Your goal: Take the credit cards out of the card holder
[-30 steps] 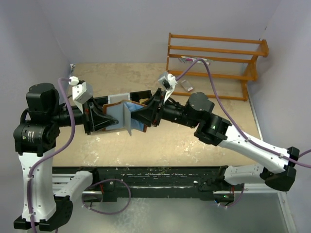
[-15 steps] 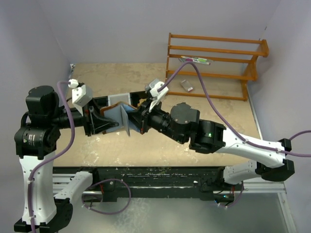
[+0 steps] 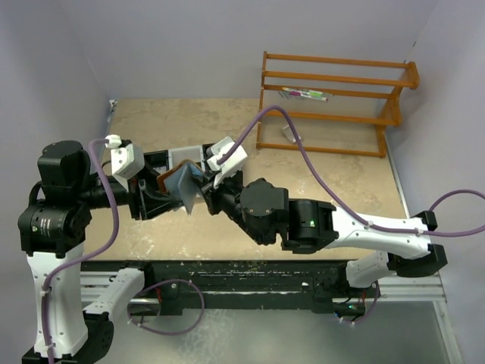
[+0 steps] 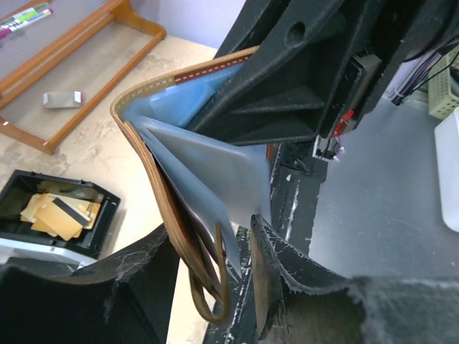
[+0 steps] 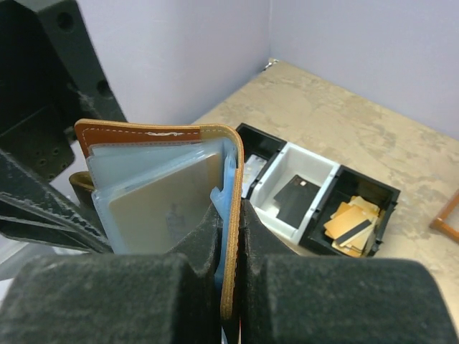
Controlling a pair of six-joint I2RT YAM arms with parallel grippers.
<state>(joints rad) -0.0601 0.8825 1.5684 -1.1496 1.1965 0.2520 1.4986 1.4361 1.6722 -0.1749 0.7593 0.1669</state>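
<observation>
The brown leather card holder [image 3: 176,182] hangs open in the air between my two grippers. My right gripper [image 5: 231,236] is shut on one leather cover [image 5: 231,287] at its edge. A pale whitish-tan credit card [image 5: 154,208] sits in a clear sleeve just left of that grip. The other end of the holder [image 4: 147,154], with its blue-grey lining [image 4: 211,168] and looped strap, hangs between the fingers of my left gripper [image 4: 208,240]. Those jaws stand apart and do not press it. In the top view, the left gripper [image 3: 155,199] is left of the holder and the right gripper [image 3: 203,189] is to its right.
The black-and-white three-compartment tray [image 5: 315,154] lies on the table below. It holds a dark card and orange-yellow flat pieces [image 5: 351,222]. A wooden rack [image 3: 333,98] with pens stands at the back right. Near it lies a small silver object [image 3: 292,135].
The right arm swung left and nearer, and its gripper shut on the card holder's cover. The left gripper's jaws opened. The holder shifted left.
</observation>
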